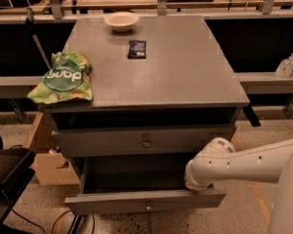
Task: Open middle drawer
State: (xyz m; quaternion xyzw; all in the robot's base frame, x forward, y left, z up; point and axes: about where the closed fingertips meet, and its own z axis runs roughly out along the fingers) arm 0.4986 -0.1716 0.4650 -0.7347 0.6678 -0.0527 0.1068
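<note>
Sticking well out of the cabinet, the middle drawer (146, 201) has its front and small knob way forward of the top drawer (112, 141) above it, with the dark inside showing. The gripper (194, 180) is at the drawer's right end, just behind the front, on the white arm (244, 162) from the right. Honestly can't tell if it's open or closed. On the cabinet top (185, 72): a green snack bag (63, 79) at the front left, a dark packet (136, 48) mid-top and a pale bowl (121, 21) at the back.
</note>
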